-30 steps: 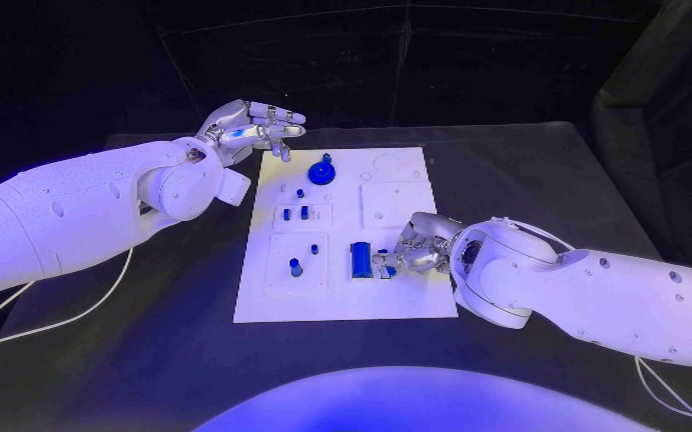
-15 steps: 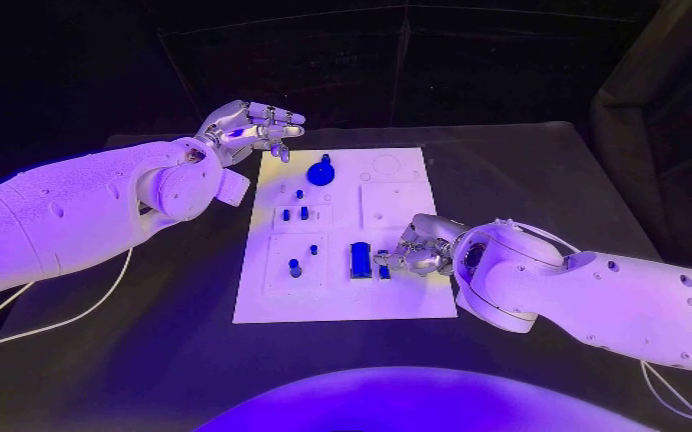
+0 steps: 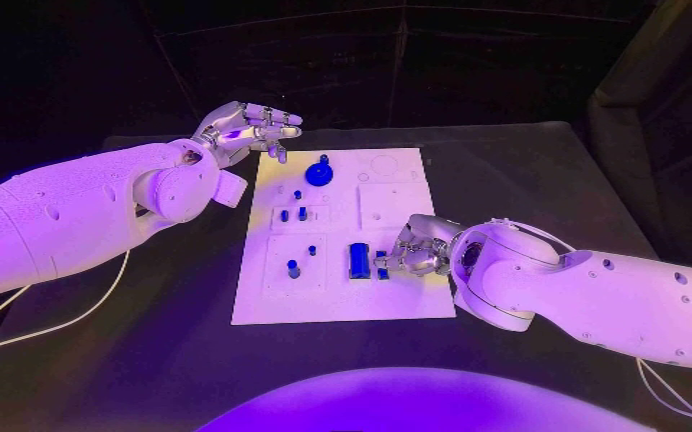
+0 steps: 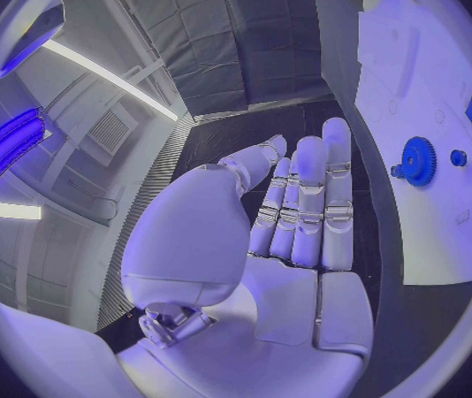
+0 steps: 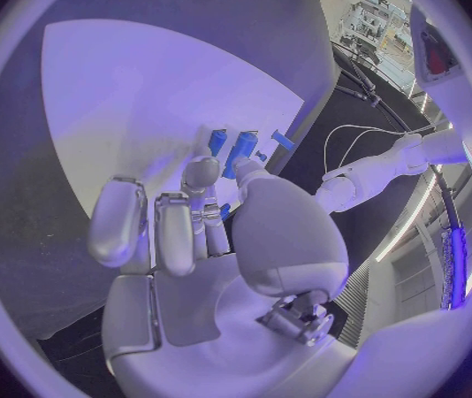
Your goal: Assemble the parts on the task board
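Note:
The white task board (image 3: 397,297) lies mid-table. On it are a blue gear (image 3: 319,174) at the far end, several small blue pegs (image 3: 293,215) and an upright blue block (image 3: 358,259). My right hand (image 3: 411,252) sits low over the board's near right part, just right of the block. Its thumb and a finger pinch a small blue part (image 3: 382,264), also seen in the right wrist view (image 5: 224,210). My left hand (image 3: 248,130) hovers off the board's far left corner with its fingers extended and nothing in them. The left wrist view shows the gear (image 4: 418,160) beyond those fingers (image 4: 308,203).
Black table (image 3: 548,182) surrounds the board on all sides. A white cable (image 3: 87,307) trails under my left arm. Recessed square fields (image 3: 392,202) mark the board's right half.
My right hand has risen slightly with the small part. The left hand has barely moved.

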Motion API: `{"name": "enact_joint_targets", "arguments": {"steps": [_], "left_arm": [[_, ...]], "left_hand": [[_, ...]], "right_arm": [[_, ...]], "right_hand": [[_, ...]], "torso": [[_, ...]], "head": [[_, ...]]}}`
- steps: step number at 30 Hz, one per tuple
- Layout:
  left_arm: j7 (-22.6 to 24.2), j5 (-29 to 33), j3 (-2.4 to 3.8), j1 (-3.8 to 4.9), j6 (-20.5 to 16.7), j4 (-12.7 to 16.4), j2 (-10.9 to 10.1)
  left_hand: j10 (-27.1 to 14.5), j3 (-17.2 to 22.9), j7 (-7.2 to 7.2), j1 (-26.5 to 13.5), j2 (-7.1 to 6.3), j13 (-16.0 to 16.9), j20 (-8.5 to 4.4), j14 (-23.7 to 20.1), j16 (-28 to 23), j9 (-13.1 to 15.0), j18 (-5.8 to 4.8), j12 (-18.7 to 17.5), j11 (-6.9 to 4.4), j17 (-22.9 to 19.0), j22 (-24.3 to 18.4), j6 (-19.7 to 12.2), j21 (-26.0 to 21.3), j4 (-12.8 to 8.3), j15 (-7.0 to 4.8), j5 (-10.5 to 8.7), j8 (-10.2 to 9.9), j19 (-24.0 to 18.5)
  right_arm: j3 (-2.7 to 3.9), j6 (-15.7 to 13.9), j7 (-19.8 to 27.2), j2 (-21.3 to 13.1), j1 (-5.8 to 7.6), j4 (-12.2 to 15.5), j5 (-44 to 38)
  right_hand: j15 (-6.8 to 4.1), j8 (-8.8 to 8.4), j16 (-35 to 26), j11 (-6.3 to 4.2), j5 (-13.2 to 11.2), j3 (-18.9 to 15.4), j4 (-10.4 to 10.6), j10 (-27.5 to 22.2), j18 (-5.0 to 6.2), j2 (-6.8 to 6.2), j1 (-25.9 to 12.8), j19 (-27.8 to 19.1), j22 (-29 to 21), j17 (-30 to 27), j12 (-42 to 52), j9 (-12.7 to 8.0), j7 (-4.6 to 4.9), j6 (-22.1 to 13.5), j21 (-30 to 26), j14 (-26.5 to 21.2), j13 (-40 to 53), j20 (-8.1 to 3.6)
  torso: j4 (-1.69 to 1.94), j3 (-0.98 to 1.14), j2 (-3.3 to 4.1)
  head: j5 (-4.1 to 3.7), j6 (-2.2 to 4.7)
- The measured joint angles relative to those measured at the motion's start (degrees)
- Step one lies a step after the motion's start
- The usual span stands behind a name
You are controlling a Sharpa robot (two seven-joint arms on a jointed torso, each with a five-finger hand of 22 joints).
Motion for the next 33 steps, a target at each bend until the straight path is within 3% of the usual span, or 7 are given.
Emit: {"name": "enact_joint_targets", "arguments": {"steps": [5,8,15,19,22,28,33], "left_arm": [[0.0,0.0,0.00,0.00,0.0,0.0,0.0],[0.0,0.0,-0.01,0.00,0.0,0.0,0.0],[0.0,0.0,-0.01,0.00,0.0,0.0,0.0],[-0.1,0.0,-0.01,0.00,0.0,0.0,0.0],[-0.1,0.0,-0.01,0.00,0.0,0.0,0.0],[-0.1,0.0,-0.01,0.00,0.1,0.1,-0.1],[-0.1,0.0,-0.01,0.00,0.0,0.0,-0.2]], "left_hand": [[0.0,0.0,0.00,0.0,0.00,0.0,0.00,0.0,0.0,0.0,0.00,0.0,0.00,0.0,0.0,0.0,0.0,0.0,0.00,0.00,0.0,0.0],[0.0,0.0,0.00,0.0,0.00,0.0,0.00,0.0,0.0,0.0,0.00,0.0,0.00,0.0,0.0,0.0,0.0,0.0,0.00,0.00,0.0,0.0],[0.0,0.0,0.00,0.0,0.00,0.0,0.00,0.0,0.0,0.0,0.00,0.2,0.00,0.0,0.0,0.0,-0.2,0.0,0.00,0.23,0.0,0.0],[0.0,0.0,0.00,0.0,0.00,0.0,0.00,0.0,0.0,0.0,0.00,0.2,0.00,0.0,0.0,0.0,-0.2,0.0,0.00,0.23,0.0,0.0],[0.0,0.0,0.00,0.0,0.00,0.0,0.00,0.0,0.0,0.0,0.00,0.2,0.00,0.0,0.0,0.0,-0.2,0.0,0.00,0.23,0.0,0.0],[0.0,0.0,0.00,0.0,0.00,0.0,0.00,0.0,0.0,0.0,0.00,0.2,0.00,0.0,0.0,0.0,-0.2,0.0,0.00,0.23,0.0,0.0],[0.0,-0.2,-0.20,-0.3,0.27,0.0,0.20,0.0,0.0,0.0,0.00,0.2,0.00,-0.1,-0.1,-0.2,-0.2,0.2,0.00,0.23,0.2,-0.2]], "right_arm": [[0.00,0.8,0.0,-0.2,0.00,-0.7,-1.3],[0.00,1.2,-0.1,-0.1,0.00,-1.1,-2.4],[0.02,1.8,-0.3,1.0,0.02,-2.2,-4.6],[0.06,1.8,-0.3,1.6,0.07,-2.7,-5.5],[0.02,1.9,-0.4,1.7,0.04,-2.8,-5.9],[0.00,1.5,-0.1,-0.1,0.02,-2.3,-6.3],[0.00,-0.1,3.1,-2.9,0.02,-1.9,-4.0]], "right_hand": [[0.00,-0.18,0.3,-0.09,-6.0,0.7,-4.2,0.1,0.01,-0.01,4.8,0.1,0.4,0.0,0.0,0.1,-0.20,0.2,0.2,0.0,0.1,-0.13],[0.00,-0.23,0.3,-0.13,-7.4,1.0,-5.4,0.1,0.00,0.06,6.0,0.1,0.6,0.0,-0.2,0.1,-0.27,0.3,0.4,0.0,0.2,-0.13],[0.00,-0.23,0.3,-0.29,-7.9,1.1,-5.5,0.3,0.01,0.05,6.0,0.1,0.8,0.0,-0.2,0.1,-0.21,0.6,0.4,0.0,0.4,-0.14],[0.00,-0.23,0.6,-0.16,-7.9,1.1,-5.5,0.4,0.01,0.07,6.0,0.1,0.9,0.0,-0.2,0.1,-0.21,0.6,0.4,0.0,0.4,-0.14],[0.00,-0.43,0.6,-0.08,-7.9,0.7,-5.1,0.5,0.01,0.93,5.0,0.1,1.0,0.0,-0.2,0.1,-0.21,0.6,0.7,0.0,0.5,-0.14],[0.00,-0.59,0.6,-0.09,-6.6,-1.4,-4.1,0.5,0.01,-0.43,2.4,0.1,0.6,0.0,-0.9,0.1,-0.01,0.8,0.7,0.0,0.4,-0.14],[0.02,-2.43,-3.0,0.89,-1.5,-4.1,-4.0,-2.7,0.02,-1.79,1.3,-1.7,-4.8,-3.9,-9.8,-0.2,1.06,-1.5,-3.0,0.0,-5.5,0.51]], "torso": [[0.00,0.00,0.01],[0.00,0.00,0.02],[0.00,0.01,0.04],[0.00,0.02,0.04],[-0.01,0.02,0.04],[-0.03,0.03,0.02],[-0.03,-0.01,-0.15]], "head": [[0.15,-0.07],[0.15,-0.08],[0.12,-0.05],[0.07,-0.05],[0.03,-0.09],[0.18,-0.10],[0.20,0.35]]}}
